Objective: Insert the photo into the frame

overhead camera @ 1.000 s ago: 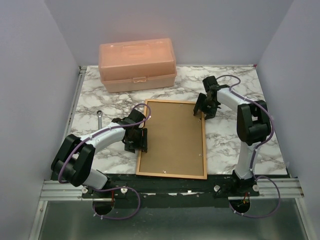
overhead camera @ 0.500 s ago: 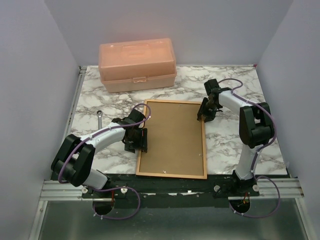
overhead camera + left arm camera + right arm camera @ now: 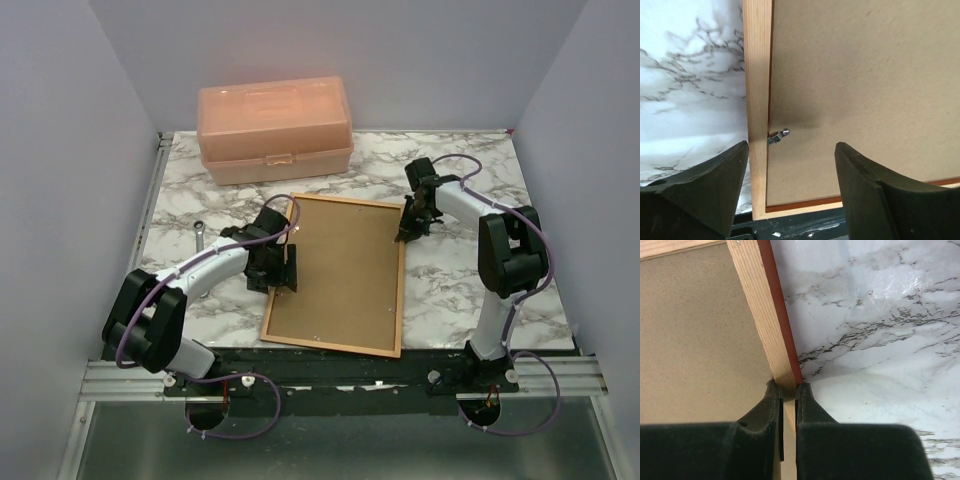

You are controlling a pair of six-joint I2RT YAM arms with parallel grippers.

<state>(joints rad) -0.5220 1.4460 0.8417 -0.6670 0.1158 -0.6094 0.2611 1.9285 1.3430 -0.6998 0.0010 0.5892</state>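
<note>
Pinching frame (image 3: 765,315): right hand (image 3: 788,387) | left hand (image 3: 790,150) spread | backing board (image 3: 340,265) in frame | box (image 3: 275,130) apparently closed

Bottom centre: right gripper (image 3: 788,388), its two black fingers (image 3: 769,402) almost together, pinching the rail of the thin rectangular wooden picture frame (image 3: 756,302). The rail runs diagonally from top left down to the fingertips, pale tan face up, with a reddish-brown outer edge on its right side. One finger is on the inner side of the rail, the other on the outer side against the red edge. The flat brown fibreboard backing board (image 3: 695,340) fills the area left of the rail, inside the frame. The white marble-pattern table (image 3: 880,325) with dark veins lies right of the rail, shadowed just beside the fingertips.
</note>
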